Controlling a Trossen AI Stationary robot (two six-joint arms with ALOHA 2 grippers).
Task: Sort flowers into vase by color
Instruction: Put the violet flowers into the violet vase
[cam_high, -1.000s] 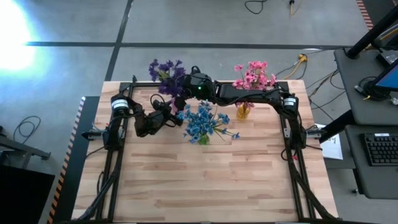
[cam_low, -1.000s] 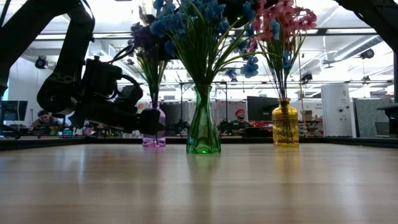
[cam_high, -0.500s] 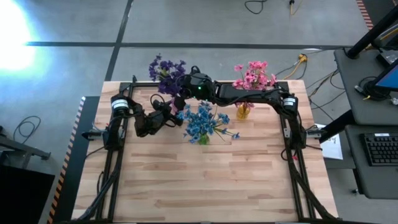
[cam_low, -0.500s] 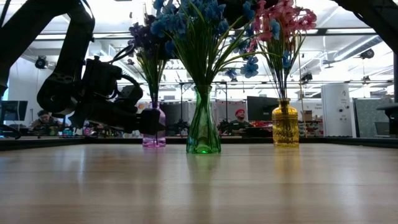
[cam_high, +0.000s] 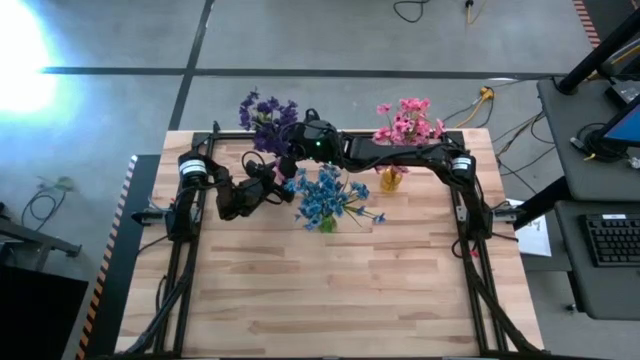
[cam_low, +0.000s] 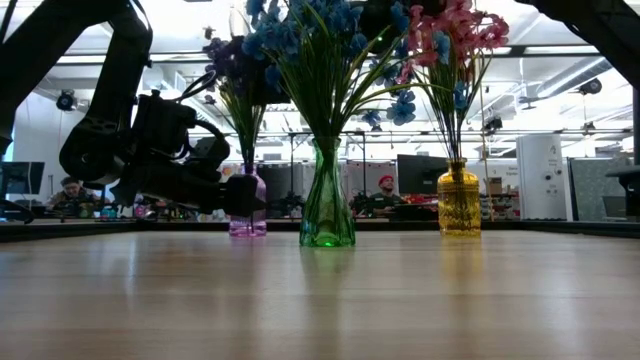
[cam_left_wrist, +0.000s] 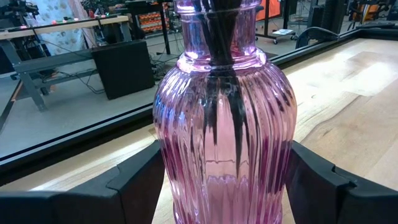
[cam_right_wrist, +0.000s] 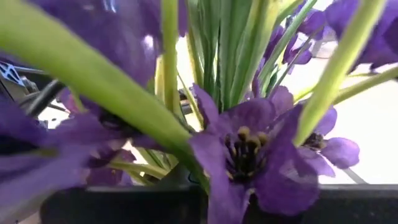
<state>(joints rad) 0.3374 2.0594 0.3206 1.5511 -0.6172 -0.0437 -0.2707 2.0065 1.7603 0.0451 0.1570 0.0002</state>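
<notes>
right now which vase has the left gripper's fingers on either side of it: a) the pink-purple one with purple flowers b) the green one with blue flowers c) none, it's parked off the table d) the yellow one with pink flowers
a: the left wrist view shows the left gripper with one dark finger on each side of the ribbed pink-purple vase, and the low view shows that arm reaching to the vase holding the purple flowers.

Grey concrete floor (cam_high: 330, 40) w/ dark tape lines across the top; bright glare (cam_high: 15, 55) upper left. Desk (cam_high: 590, 200) w/ keyboard (cam_high: 612, 240) at right edge. Low view: open workshop behind, ceiling strip lights (cam_low: 560, 80), monitors (cam_low: 420, 172) mid-frame.
</notes>
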